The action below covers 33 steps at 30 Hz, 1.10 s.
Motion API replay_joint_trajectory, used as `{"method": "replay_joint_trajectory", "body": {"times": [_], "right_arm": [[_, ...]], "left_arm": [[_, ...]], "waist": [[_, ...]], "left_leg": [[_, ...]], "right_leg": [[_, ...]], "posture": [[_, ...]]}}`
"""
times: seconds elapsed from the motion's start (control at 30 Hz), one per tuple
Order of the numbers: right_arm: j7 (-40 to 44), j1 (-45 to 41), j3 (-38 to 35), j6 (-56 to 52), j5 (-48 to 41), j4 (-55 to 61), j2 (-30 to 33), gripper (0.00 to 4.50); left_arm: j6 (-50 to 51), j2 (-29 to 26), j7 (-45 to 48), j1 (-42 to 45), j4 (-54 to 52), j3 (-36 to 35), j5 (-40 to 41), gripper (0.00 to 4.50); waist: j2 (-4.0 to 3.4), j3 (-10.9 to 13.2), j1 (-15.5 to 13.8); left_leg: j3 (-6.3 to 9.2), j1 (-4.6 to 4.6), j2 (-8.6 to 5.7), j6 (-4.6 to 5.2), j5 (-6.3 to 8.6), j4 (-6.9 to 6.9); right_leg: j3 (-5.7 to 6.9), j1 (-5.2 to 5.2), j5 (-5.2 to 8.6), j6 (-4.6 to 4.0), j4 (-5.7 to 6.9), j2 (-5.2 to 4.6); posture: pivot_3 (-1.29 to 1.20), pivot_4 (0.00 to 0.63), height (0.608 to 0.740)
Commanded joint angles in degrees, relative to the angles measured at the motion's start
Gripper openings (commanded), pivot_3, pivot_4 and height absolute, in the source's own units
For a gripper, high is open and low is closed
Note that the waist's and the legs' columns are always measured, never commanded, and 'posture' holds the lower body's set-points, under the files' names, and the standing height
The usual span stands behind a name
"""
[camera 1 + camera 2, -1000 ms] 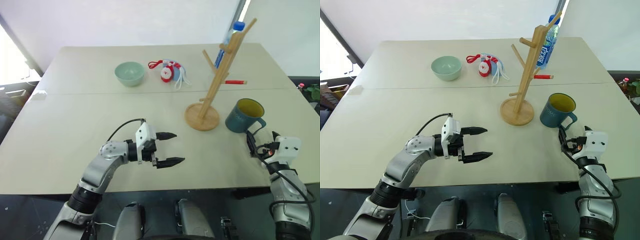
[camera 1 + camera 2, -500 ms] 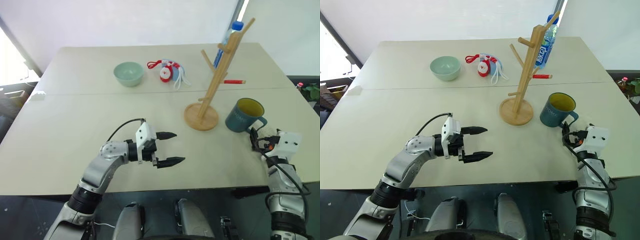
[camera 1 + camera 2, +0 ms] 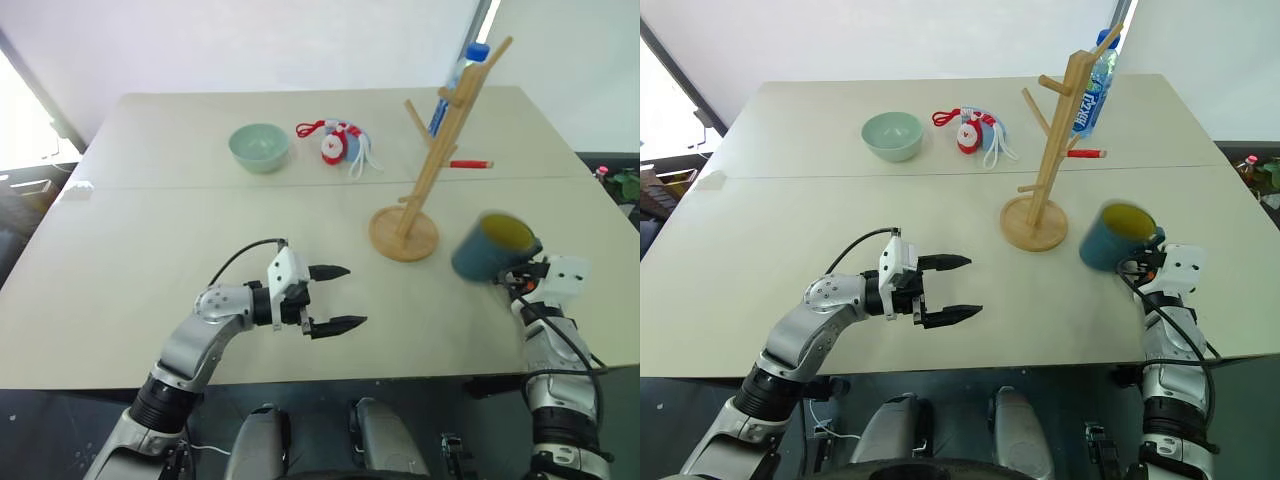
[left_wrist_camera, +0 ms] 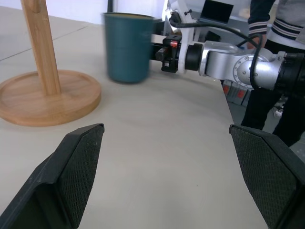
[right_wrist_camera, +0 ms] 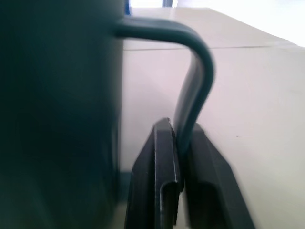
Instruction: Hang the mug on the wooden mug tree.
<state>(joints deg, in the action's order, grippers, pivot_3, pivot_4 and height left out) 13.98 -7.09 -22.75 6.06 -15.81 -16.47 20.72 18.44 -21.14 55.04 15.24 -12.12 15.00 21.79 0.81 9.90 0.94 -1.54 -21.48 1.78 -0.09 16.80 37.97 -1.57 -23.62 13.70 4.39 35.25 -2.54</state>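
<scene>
The table [image 3: 150, 240] carries the mug tree [image 3: 420, 190], standing just left of and beyond the right gripper [image 5: 178, 186]. That gripper's fingers are pinched tight on the handle of the mug [image 3: 487, 247], whose body sits just to the left of them. The left gripper [image 3: 333, 297] hovers with its jaws spread wide, holding nothing, well left of the mug.

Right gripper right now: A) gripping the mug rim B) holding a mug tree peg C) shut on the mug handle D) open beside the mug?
C: in the right wrist view the right gripper has its fingers pinched on the loop handle of the mug.
</scene>
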Motion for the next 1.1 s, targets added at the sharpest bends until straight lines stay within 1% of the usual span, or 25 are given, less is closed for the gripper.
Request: {"method": "replay_joint_trajectory", "body": {"times": [0.03,0.13,0.2,0.33,0.43,0.6,0.7,0.8,1.1], "right_arm": [[0.03,1.43,0.74,0.84,1.84,3.58,1.00,0.05],[4.21,5.64,5.30,2.98,9.56,11.08,7.47,0.05],[7.27,7.63,6.95,4.16,12.73,16.40,12.34,0.05],[13.76,7.95,7.41,4.30,13.95,24.38,21.11,0.05],[17.64,6.04,7.66,3.22,13.57,27.01,25.68,0.05],[20.36,-0.38,7.34,0.18,11.47,27.51,28.22,0.05],[23.51,-5.10,8.31,-0.89,10.22,25.93,29.68,0.05],[25.20,-8.98,8.71,-1.49,9.16,23.28,29.74,0.05],[27.71,-12.90,8.62,0.67,8.48,18.02,29.58,0.05]], "left_arm": [[-0.77,0.26,-0.16,-0.04,-1.95,-0.03,0.34,4.50],[-1.09,-0.10,-0.26,0.04,-1.59,-0.50,0.14,4.50],[-1.19,-0.50,-0.05,0.07,-1.35,-0.86,0.25,4.50],[-1.43,-1.18,0.38,0.57,-0.48,-1.48,0.42,4.50],[-1.57,-1.32,0.66,1.26,0.19,-1.70,0.50,4.50],[-1.68,-1.07,0.50,2.22,0.60,-2.06,0.71,4.50],[-1.08,-0.28,-0.09,2.87,0.10,-3.26,2.17,4.50],[-0.45,0.42,-0.63,3.54,-0.26,-4.73,3.67,4.50],[-0.58,0.47,-1.51,3.40,-0.94,-5.43,3.64,4.50]], "waist": [[0.00,0.00,-0.03],[-0.05,0.00,-0.09],[-0.06,0.00,-0.11],[-0.03,0.03,0.07],[-0.01,0.04,-0.10],[0.01,0.06,-0.22],[0.02,0.06,-0.22],[0.04,0.07,-0.27],[0.05,0.08,-0.27]], "left_leg": [[0.00,0.00,0.00,0.00,0.00,0.00],[0.00,-0.02,-0.01,0.00,0.00,0.00],[-0.02,-0.02,-0.03,0.01,0.00,-0.01],[-0.02,0.02,-0.05,0.01,0.00,0.00],[0.00,0.04,-0.05,0.01,0.00,0.01],[-0.01,0.00,-0.07,0.00,0.00,0.02],[-0.02,-0.03,-0.07,0.01,0.00,0.02],[0.00,-0.03,-0.08,0.01,0.00,0.02],[-0.02,-0.04,-0.11,0.01,0.01,0.01]], "right_leg": [[0.00,0.00,0.00,0.00,0.00,0.00],[0.00,-0.01,0.00,0.01,0.00,-0.01],[-0.01,-0.02,0.01,0.01,-0.02,-0.02],[-0.01,-0.02,0.01,0.02,-0.01,0.04],[0.04,-0.01,0.01,0.02,0.01,0.08],[0.04,-0.01,0.01,0.02,-0.01,0.05],[0.04,-0.02,0.01,0.02,-0.03,0.03],[0.05,-0.01,0.01,0.02,-0.03,0.03],[0.04,0.01,0.01,0.03,-0.05,0.00]], "posture": [[0.00,0.150,0.740],[0.00,0.150,0.740],[0.00,0.150,0.740],[0.00,0.150,0.740],[0.00,0.150,0.740],[0.00,0.150,0.740],[0.00,0.150,0.740],[0.00,0.150,0.740],[0.00,0.150,0.740]]}}
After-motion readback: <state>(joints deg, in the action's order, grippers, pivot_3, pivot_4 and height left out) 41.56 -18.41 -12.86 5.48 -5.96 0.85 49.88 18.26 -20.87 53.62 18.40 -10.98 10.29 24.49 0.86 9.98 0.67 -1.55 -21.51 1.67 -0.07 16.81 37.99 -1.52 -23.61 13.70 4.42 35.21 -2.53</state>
